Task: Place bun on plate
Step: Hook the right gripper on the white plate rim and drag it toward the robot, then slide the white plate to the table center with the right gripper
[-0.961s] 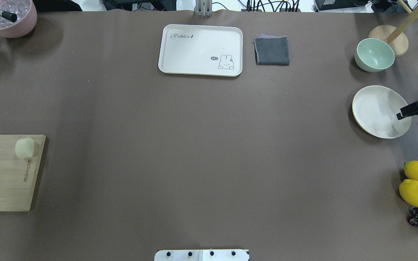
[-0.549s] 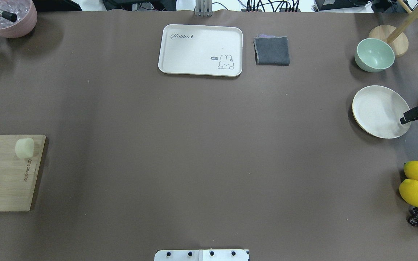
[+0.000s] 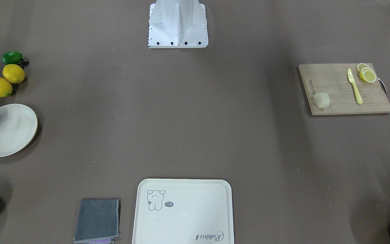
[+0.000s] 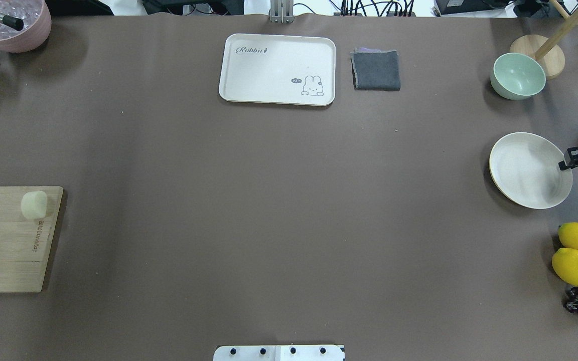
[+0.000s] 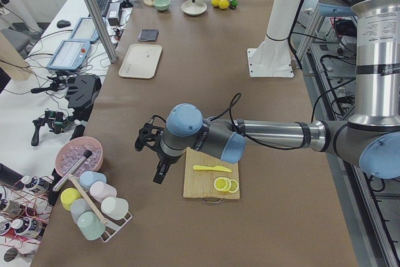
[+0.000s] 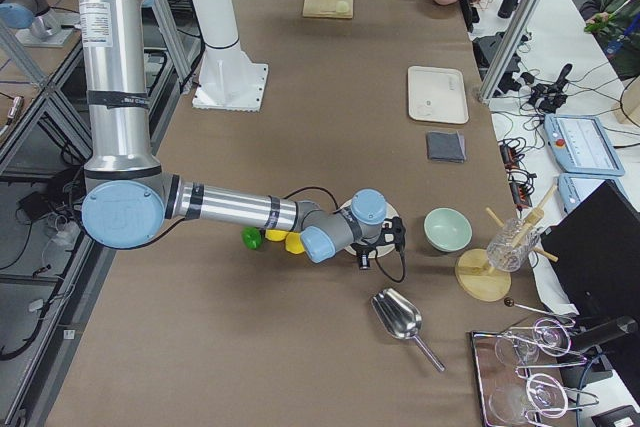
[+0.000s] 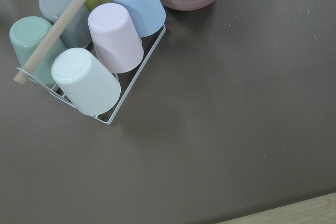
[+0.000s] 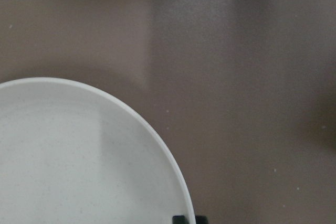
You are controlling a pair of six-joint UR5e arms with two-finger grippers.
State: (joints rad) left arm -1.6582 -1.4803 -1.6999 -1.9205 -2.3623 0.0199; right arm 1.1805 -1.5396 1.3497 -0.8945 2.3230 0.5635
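Table (image 4: 289, 225): brown cover. The overhead view catches neither arm, only the tip of one gripper.

Left arm: shows only in the exterior left view, stretched high over the cutting board (image 3: 345, 88), where it hides the bun. The left gripper (image 5: 159, 170) hangs past the board's outer end, over bare table near the cups (image 7: 113, 35). Its fingers are outside its wrist camera's frame, so I cannot tell whether it is open or closed.

Board: cut off by the overhead view's left edge, whole in the front-facing view.

Plate (image 4: 525, 170): at the table's right end, between the green bowl (image 4: 518, 75) and the lemons (image 4: 574, 253). The front-facing view clips its outer rim, and the right wrist view shows only an arc of it.

Right gripper (image 4: 565, 161): at the plate's outer rim, mostly cut off by the frame edge. In the right wrist view, dark fingertips (image 8: 179, 219) sit on either side of the rim at the bottom edge. From that sliver it reads as pinched onto the plate's rim.

Bun (image 3: 322, 100): on the board, at the corner toward the table's centre and away from the robot. It is apart from the knife (image 3: 354, 86) and the lemon slices (image 3: 367, 74), and well apart from the plate at the opposite end. It is stubby, nearly as wide as long, so the long axis is hard to call. Seen from overhead, its straighter side faces the table's centre and its rounder side faces the board.
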